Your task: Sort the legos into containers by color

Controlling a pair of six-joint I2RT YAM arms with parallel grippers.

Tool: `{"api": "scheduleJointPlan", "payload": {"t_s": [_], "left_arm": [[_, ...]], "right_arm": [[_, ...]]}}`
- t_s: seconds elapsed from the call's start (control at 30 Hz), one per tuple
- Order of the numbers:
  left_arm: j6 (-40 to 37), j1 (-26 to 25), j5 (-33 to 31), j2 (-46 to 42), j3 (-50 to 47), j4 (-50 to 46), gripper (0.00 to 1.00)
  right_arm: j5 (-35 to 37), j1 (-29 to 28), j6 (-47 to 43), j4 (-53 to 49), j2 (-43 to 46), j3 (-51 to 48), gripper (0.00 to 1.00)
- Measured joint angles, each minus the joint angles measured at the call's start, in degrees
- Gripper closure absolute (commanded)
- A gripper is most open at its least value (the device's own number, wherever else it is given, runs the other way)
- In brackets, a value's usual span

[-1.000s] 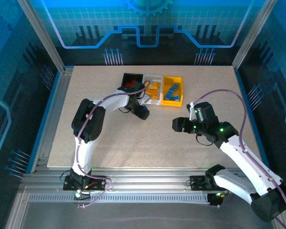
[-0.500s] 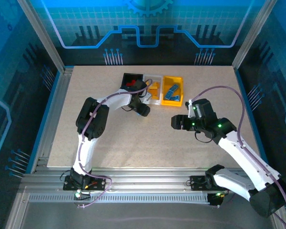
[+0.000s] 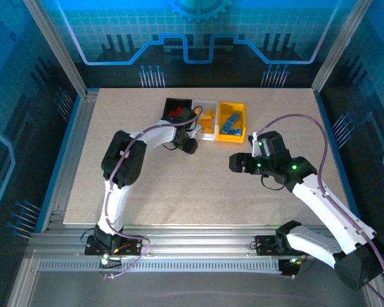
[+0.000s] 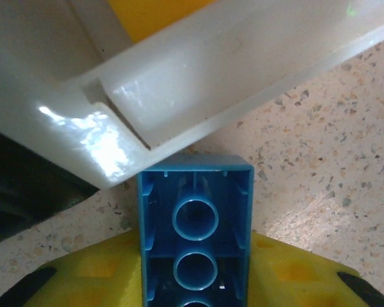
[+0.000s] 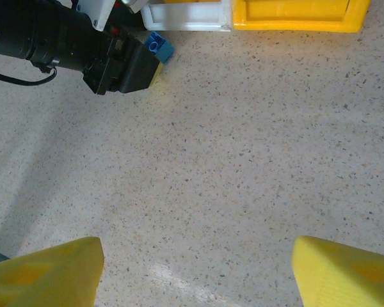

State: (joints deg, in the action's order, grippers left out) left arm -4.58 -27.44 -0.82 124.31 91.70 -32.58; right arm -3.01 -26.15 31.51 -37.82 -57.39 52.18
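1. Three bins stand side by side at the far middle of the table [image 3: 147, 185]: black bin [image 3: 179, 100] on the left, white bin [image 3: 208, 103] in the middle, yellow bin [image 3: 233, 105] on the right.
2. The black bin holds red bricks [image 3: 175, 114].
3. The white bin holds yellow-orange bricks [image 3: 208, 120].
4. The yellow bin holds blue bricks [image 3: 229, 123].
5. The left gripper [image 4: 195, 281] is clamped on one blue brick [image 4: 195, 217]. The brick's hollow underside faces the wrist camera, and there is a yellow finger [image 4: 96, 281] on each long side.
6. That blue brick is outside the bins, with its far end right at the white bin's near corner, under the rim lip. Can't tell if it touches the bin or the table.
7. The right gripper [image 3: 235, 164] sits over bare table in front of the yellow bin, apart from it. Its fingers [image 5: 45, 272] are spread wide with nothing between them.
8. The back panel [image 3: 192, 38] has a blue circuit-line pattern and a gear outline.
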Motion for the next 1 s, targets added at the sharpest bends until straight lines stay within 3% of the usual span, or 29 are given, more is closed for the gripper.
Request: {"api": "scheduleJointPlan", "payload": {"t_s": [0.23, 0.63, 0.8, 1.0], "left_arm": [[7.6, 0.0, 3.9, -6.0, -9.2, 2.6, 0.68], [34.3, -1.2, 19.0, -30.7, -37.0, 11.5, 0.67], [42.3, -5.0, 22.9, -33.3, -37.3, 13.9, 0.67], [47.8, -6.1, 25.8, -31.6, -27.1, 14.4, 0.66]], "right_arm": [[-0.1, 0.0, 0.2, 1.9, -0.1, 0.0, 0.16], [-2.1, 0.8, 3.4, 9.9, -6.6, -5.5, 0.14], [-2.6, 0.8, 3.4, 11.0, -7.0, -5.9, 0.13], [-2.3, 0.9, 3.4, 11.2, -2.0, -10.6, 0.13]]}}
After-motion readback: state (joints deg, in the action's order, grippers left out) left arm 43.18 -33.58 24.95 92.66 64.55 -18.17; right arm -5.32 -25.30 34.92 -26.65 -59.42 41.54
